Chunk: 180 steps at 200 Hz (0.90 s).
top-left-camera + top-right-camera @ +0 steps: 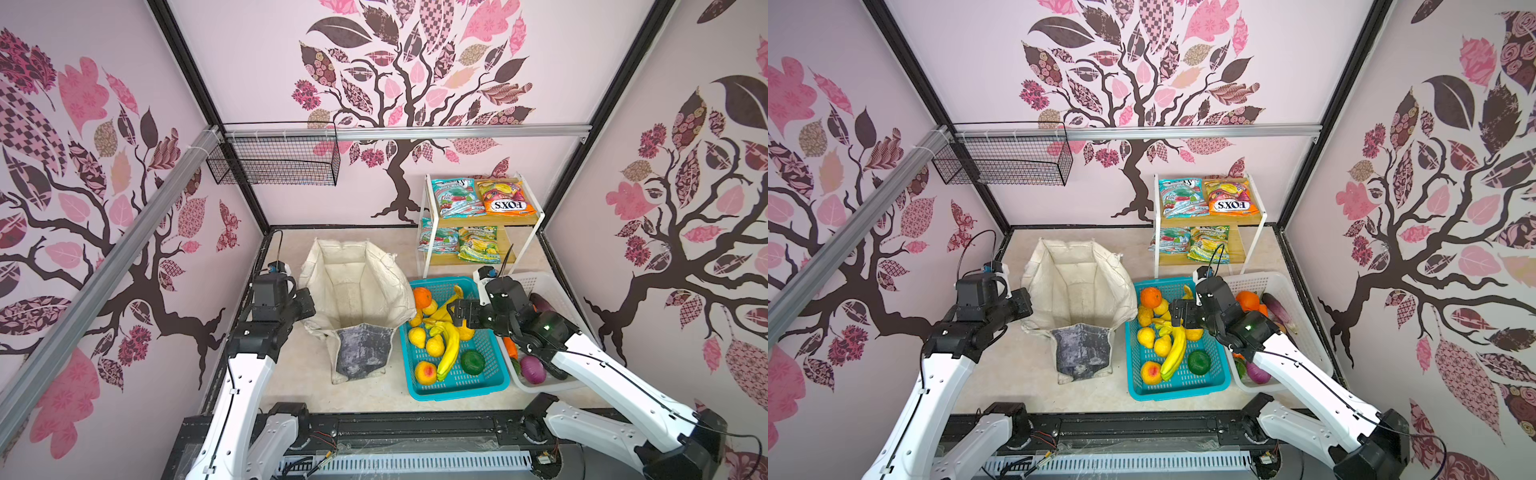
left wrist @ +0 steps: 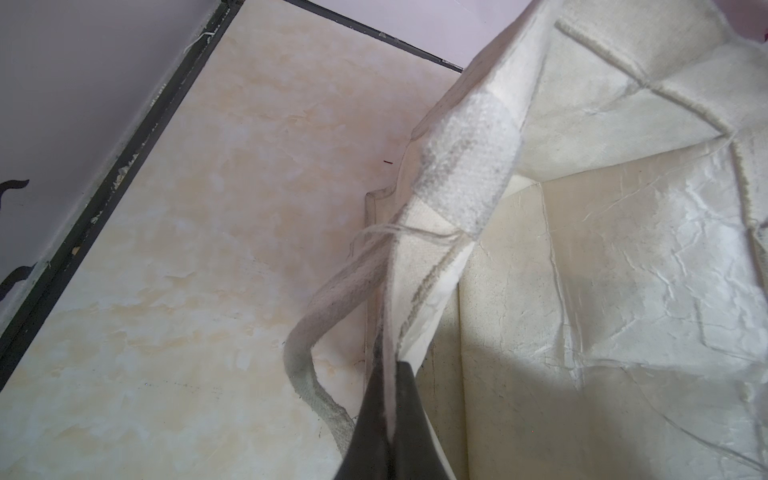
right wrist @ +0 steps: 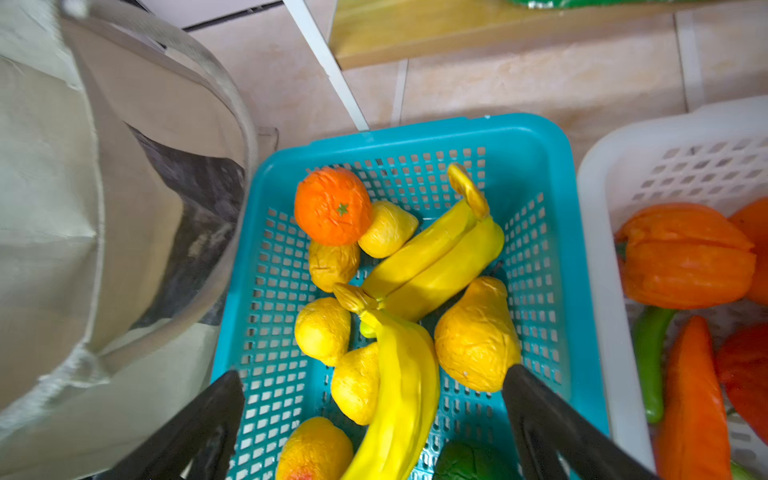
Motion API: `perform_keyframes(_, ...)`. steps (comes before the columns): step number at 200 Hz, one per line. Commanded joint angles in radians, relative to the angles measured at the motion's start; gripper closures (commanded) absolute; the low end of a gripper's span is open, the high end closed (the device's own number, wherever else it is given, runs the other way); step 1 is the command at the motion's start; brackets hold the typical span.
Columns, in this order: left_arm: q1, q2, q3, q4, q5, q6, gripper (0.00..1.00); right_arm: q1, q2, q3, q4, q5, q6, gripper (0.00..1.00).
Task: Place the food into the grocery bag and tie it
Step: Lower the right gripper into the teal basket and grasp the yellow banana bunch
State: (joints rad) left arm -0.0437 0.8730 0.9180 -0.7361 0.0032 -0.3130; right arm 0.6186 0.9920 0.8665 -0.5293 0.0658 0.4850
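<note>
The cream bag (image 1: 357, 286) stands with its mouth open. The left gripper (image 2: 388, 374) has its jaws pressed together on a strip of the bag's cloth at the rim. It seems to be the hem beside a handle strap (image 2: 332, 299), though the wrist view is too close to be sure.

The right gripper (image 3: 374, 374) hangs over the teal basket (image 3: 415, 133), jaws spread wide and holding nothing. Between the jaws lie bananas (image 3: 405, 399). A second pair of bananas (image 3: 436, 257) lies just beyond them. The orange (image 3: 332, 205) is further out, in the basket corner next to the bag. A pear (image 3: 478, 336) lies well below the jaw tips. Lemons (image 3: 322, 330), a peach (image 1: 424, 371) and a green fruit (image 1: 471, 360) share that basket.

On the far side of the right jaws from the bag, the white basket (image 3: 615, 174) holds orange peppers (image 3: 685, 257), a green chilli (image 3: 652, 361), a carrot (image 3: 694, 399) and a red vegetable (image 3: 744, 365).

Well beyond both grippers a rack (image 1: 519, 219) carries sweet packets. The orange packet (image 1: 505, 199) is on its top shelf and the green-yellow packet (image 1: 478, 245) on the lower one.
</note>
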Motion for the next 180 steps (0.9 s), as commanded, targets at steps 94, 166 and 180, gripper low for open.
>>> perform_keyframes(94, 0.005, -0.012, -0.025, 0.013, 0.035, 0.006, 1.00, 0.009, 0.107, -0.109, -0.055, -0.136, 0.007, 0.01)
perform_keyframes(166, 0.005, -0.016, -0.028, 0.015, 0.044, 0.011, 1.00, 0.042, 0.175, -0.138, -0.039, -0.124, 0.032, 0.04)
perform_keyframes(180, 0.005, -0.016, -0.028, 0.016, 0.043, 0.012, 1.00, 0.045, 0.187, -0.145, -0.023, -0.129, 0.035, 0.04)
